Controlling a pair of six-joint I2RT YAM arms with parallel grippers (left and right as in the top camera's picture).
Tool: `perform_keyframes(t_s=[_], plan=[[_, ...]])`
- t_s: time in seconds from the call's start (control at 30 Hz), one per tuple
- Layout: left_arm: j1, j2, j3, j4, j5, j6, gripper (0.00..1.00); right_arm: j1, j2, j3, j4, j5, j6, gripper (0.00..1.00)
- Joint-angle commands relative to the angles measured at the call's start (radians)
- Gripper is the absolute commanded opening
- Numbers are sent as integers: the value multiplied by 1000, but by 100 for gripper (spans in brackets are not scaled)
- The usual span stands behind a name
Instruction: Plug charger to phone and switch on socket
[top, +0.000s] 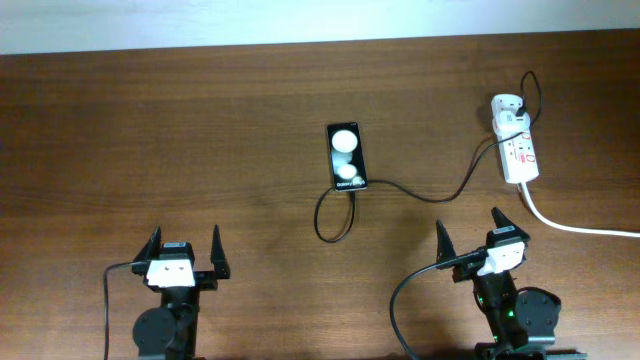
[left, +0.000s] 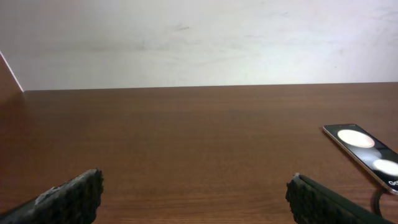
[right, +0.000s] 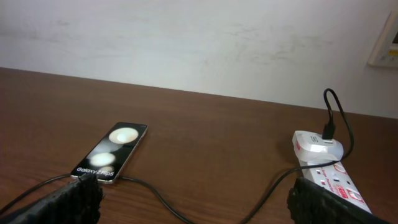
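The black phone (top: 347, 156) lies mid-table with two white round reflections; it also shows in the left wrist view (left: 367, 149) and the right wrist view (right: 113, 152). The thin black charger cable (top: 440, 195) runs from the white adapter (top: 508, 108) on the white socket strip (top: 520, 150) to the phone's near end, looping there (top: 330, 225). Cable (right: 186, 211), adapter (right: 317, 144) and strip (right: 339, 186) show in the right wrist view. My left gripper (top: 186, 252) (left: 196, 199) is open and empty at front left. My right gripper (top: 470, 235) (right: 196, 199) is open and empty, near the cable.
The socket's thick white cord (top: 570, 225) runs off to the right edge. A pale wall (right: 199, 43) stands behind the wooden table (top: 150, 130). A robot cable (top: 400, 300) curves beside the right arm's base.
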Motion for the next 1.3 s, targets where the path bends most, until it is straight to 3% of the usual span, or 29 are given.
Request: perform_keyframes(t_s=[0.0, 1.27], plan=[[7, -5, -2, -6, 14, 15, 99, 7, -8, -5, -10, 4, -26, 99], [7, -5, -2, -6, 14, 15, 99, 7, -8, -5, -7, 2, -21, 99]])
